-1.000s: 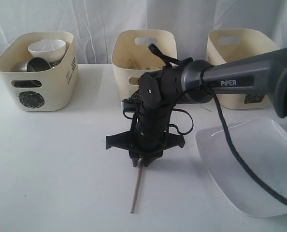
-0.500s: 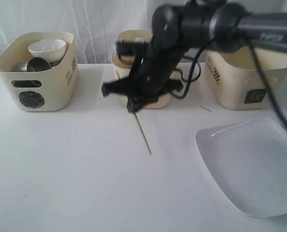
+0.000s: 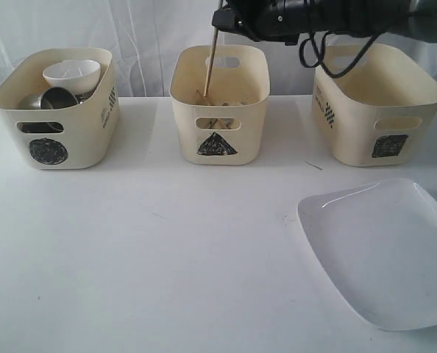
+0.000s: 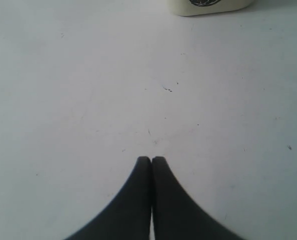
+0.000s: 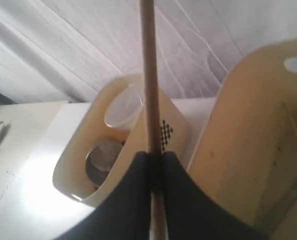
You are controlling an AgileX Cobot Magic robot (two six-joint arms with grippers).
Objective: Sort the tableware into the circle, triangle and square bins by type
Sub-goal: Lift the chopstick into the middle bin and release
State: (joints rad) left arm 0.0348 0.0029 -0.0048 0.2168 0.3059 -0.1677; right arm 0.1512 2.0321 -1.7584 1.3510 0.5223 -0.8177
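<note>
My right gripper [image 3: 218, 22] [image 5: 155, 156] is shut on a wooden chopstick [image 3: 211, 60] [image 5: 147, 75]. It holds the stick nearly upright high over the triangle bin [image 3: 218, 110] [image 5: 238, 150], and the stick's lower end dips inside the bin among other cutlery. The circle bin [image 3: 57, 118] [image 5: 181, 132] at left holds the white bowl [image 3: 71, 73] [image 5: 121, 110] and steel mugs [image 3: 57, 98]. At right stands the square bin [image 3: 377, 103]. The large white plate [image 3: 384, 250] lies on the table at front right. My left gripper [image 4: 151, 160] is shut on nothing over bare table, and it does not show in the exterior view.
A white table [image 3: 130, 257] carries everything, with a white curtain [image 3: 145, 29] behind the bins. The left wrist view catches only the base of the circle bin [image 4: 208, 5] at its edge.
My right arm has lifted the chopstick off the middle of the table and swung it up and back over the triangle bin, turning it nearly upright.
</note>
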